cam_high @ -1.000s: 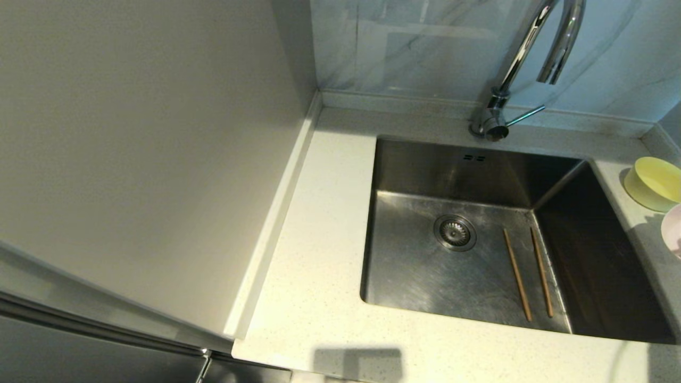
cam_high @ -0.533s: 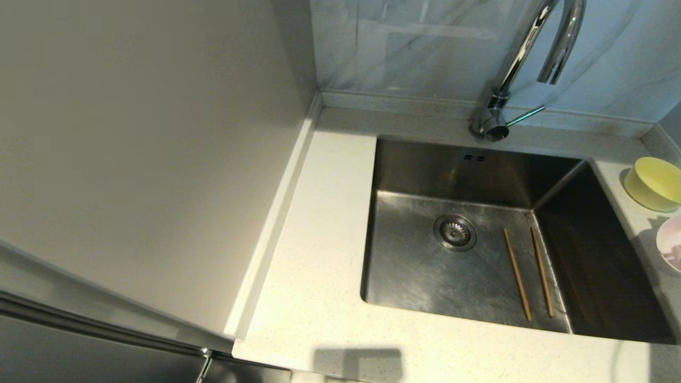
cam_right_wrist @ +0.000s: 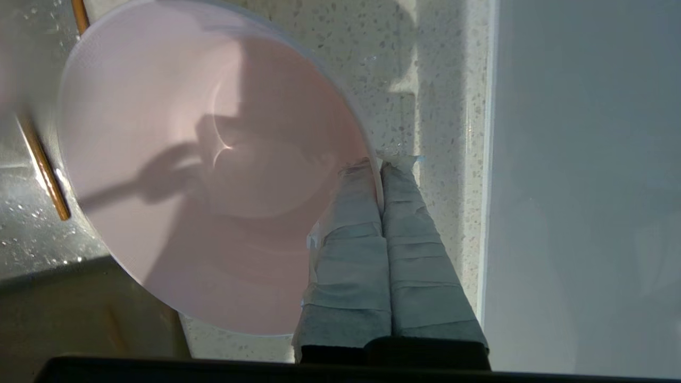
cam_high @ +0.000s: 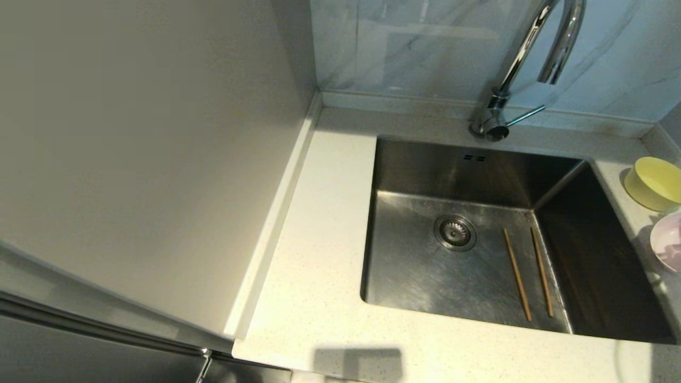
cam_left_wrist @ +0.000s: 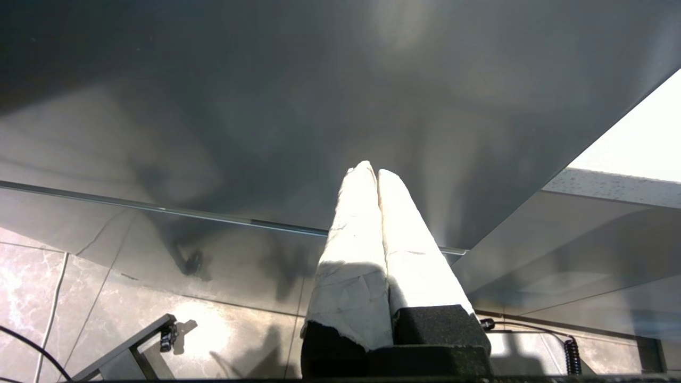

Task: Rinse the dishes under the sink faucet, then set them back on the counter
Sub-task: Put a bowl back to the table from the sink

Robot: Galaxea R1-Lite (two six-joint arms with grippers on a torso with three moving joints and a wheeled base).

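Note:
My right gripper is shut on the rim of the pale pink bowl, holding it over the counter's right strip next to the sink. In the head view that pink bowl shows at the right edge; the gripper itself is out of that view. Behind it the yellow-green bowl rests on the counter. Two wooden chopsticks lie side by side on the floor of the sink, right of the drain. The chrome faucet stands at the sink's back rim. My left gripper is shut on nothing, parked below the counter.
A plain wall panel borders the counter on the left, with a raised rim along it. The marbled wall panel runs behind the faucet. In the left wrist view a dark cabinet front and tiled floor show.
The pink bowl has moved slightly leftward in the head view, toward the sink, carried by my right gripper. The chopsticks, yellow-green bowl and left arm have not moved.

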